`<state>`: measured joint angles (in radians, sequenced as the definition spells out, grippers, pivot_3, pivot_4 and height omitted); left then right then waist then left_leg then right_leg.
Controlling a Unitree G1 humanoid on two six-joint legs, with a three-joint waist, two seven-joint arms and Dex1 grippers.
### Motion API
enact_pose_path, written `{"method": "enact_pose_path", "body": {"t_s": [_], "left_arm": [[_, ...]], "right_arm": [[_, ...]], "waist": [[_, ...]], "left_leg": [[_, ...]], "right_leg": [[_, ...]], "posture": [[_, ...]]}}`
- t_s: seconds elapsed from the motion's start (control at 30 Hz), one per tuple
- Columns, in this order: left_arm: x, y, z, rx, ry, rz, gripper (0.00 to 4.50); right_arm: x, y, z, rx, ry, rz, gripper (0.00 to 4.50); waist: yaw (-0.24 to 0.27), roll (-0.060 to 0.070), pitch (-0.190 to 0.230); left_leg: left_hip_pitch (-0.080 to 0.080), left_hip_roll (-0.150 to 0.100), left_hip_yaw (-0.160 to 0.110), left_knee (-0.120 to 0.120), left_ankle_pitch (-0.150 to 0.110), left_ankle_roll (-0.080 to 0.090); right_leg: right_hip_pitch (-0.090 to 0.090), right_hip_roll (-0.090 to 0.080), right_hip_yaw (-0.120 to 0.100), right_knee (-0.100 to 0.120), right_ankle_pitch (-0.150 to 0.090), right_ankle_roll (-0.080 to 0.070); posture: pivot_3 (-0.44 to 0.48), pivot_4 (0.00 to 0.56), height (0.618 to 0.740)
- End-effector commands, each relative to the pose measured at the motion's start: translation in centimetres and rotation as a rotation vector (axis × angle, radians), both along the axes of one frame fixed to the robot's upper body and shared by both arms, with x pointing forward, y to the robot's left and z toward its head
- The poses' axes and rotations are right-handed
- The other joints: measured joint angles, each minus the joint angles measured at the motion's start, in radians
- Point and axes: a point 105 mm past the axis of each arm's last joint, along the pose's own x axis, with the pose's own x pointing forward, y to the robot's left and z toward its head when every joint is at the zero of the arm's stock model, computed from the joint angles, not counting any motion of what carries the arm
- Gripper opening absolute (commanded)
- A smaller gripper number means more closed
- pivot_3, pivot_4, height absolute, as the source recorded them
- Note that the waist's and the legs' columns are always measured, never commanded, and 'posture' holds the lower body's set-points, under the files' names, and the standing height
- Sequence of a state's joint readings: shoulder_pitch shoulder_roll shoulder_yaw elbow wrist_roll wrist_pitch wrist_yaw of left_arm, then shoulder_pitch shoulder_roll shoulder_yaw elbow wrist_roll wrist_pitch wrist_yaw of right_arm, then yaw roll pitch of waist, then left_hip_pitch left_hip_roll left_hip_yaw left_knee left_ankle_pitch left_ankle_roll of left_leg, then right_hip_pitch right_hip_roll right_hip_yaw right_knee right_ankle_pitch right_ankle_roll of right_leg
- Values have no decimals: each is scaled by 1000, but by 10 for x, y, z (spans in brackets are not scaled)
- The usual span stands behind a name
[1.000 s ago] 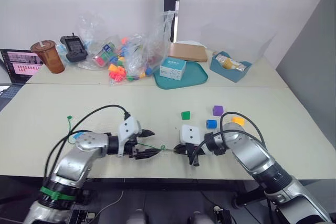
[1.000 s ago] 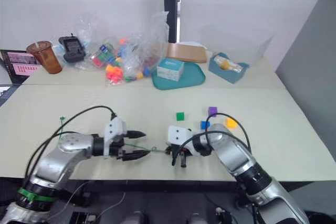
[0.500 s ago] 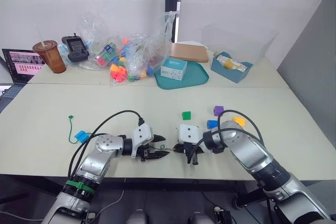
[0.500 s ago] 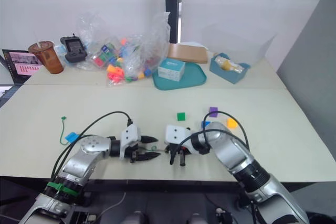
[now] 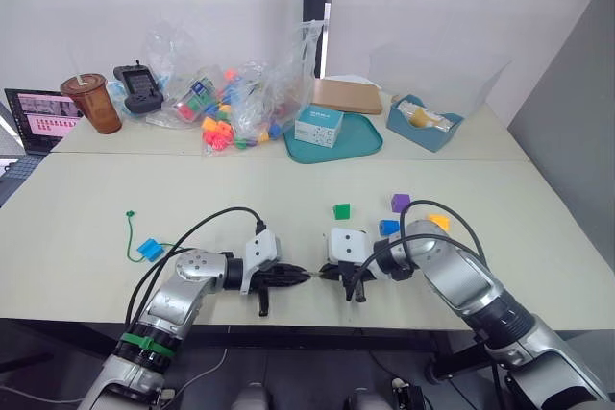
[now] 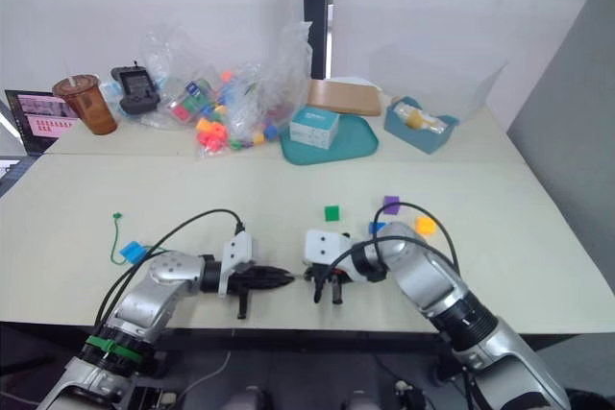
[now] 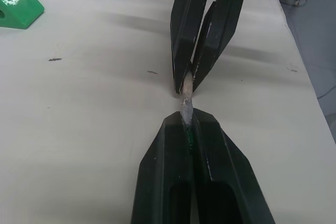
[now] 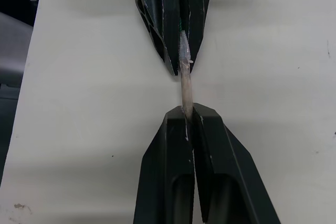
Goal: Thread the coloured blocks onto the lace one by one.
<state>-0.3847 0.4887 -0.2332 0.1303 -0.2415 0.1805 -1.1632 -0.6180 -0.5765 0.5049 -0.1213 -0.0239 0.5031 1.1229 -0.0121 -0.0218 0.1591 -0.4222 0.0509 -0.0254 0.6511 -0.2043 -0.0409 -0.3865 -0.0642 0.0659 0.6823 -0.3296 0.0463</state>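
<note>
My left gripper (image 5: 296, 277) and right gripper (image 5: 323, 274) meet tip to tip near the table's front edge. Both are shut on the stiff tip (image 7: 185, 99) of the lace, which bridges the small gap between them. The green cord (image 5: 132, 237) runs left from the left gripper to a knot at the far left, passing a light blue block (image 5: 149, 249). Just beyond the right gripper lie the green block (image 5: 340, 210), purple block (image 5: 400, 203), dark blue block (image 5: 387, 228) and orange-yellow block (image 5: 437, 222).
At the back stand a clear bag of toys (image 5: 235, 103), a teal tray (image 5: 365, 139) with a small box (image 5: 315, 125), a blue bin (image 5: 423, 122), a brown cup (image 5: 91, 103) and a laptop (image 5: 34, 117). The table's front edge (image 5: 307, 319) is just below the grippers.
The left gripper has moved right up to the right gripper and shut on the lace tip. The right gripper has kept its grip and place.
</note>
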Motion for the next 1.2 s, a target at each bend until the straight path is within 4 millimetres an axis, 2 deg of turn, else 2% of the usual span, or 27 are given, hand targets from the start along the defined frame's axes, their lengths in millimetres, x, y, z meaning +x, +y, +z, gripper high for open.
{"method": "enact_pose_path", "body": {"t_s": [0.03,0.13,0.27,0.33,0.57,0.63,0.73,0.9,1.1,1.2], "left_arm": [[-3,0,9,-23,-14,-15,26],[-3,1,8,-19,-9,-13,26],[0,7,9,-9,-6,-4,0],[0,9,9,-7,-4,-1,0],[-4,25,25,-7,4,11,0],[-4,28,30,-19,15,22,0],[-3,37,34,-22,40,61,0],[-5,42,37,-14,60,71,0],[-8,42,38,3,59,64,0],[-11,43,35,48,67,56,0]], "right_arm": [[0,-11,-8,-56,4,-29,0],[-1,-9,-3,-21,0,-37,0],[-2,-13,19,115,-5,-138,1294],[-3,-19,23,133,-9,-173,2050],[-13,-73,38,358,-13,-575,4460],[-18,-84,35,395,-14,-674,4488],[-24,-108,31,526,-39,-925,4488],[-27,-139,10,551,-144,-1226,4488],[-15,-155,-1,587,-261,-1400,4488],[-1,-160,-6,581,-298,-1442,4488]], "waist": [[0,0,0],[0,0,0],[2,0,0],[0,0,0],[2,0,0],[0,0,0],[0,0,0],[-6,0,0],[-8,0,0],[-9,0,0]], "left_leg": [[0,0,0,0,0,0],[0,0,0,0,0,0],[-1,0,0,0,0,0],[-1,0,0,0,0,0],[-2,0,0,-1,0,0],[-2,0,-1,-1,0,0],[-1,0,-1,-2,0,0],[-1,0,0,-3,0,0],[0,0,0,-6,0,0],[0,0,1,-6,0,0]], "right_leg": [[0,0,0,0,0,0],[0,0,0,0,0,0],[0,0,0,0,0,0],[0,0,0,0,0,0],[0,0,0,-1,0,0],[0,0,0,-1,0,0],[0,0,0,-1,0,0],[-1,0,1,-1,0,0],[-1,1,2,-1,0,0],[-1,1,2,-1,0,0]], "posture": [[0,150,740],[0,150,740],[0,150,740],[0,150,740],[0,150,740],[0,150,740],[0,150,740],[0,150,740],[0,150,740],[0,150,740]]}}
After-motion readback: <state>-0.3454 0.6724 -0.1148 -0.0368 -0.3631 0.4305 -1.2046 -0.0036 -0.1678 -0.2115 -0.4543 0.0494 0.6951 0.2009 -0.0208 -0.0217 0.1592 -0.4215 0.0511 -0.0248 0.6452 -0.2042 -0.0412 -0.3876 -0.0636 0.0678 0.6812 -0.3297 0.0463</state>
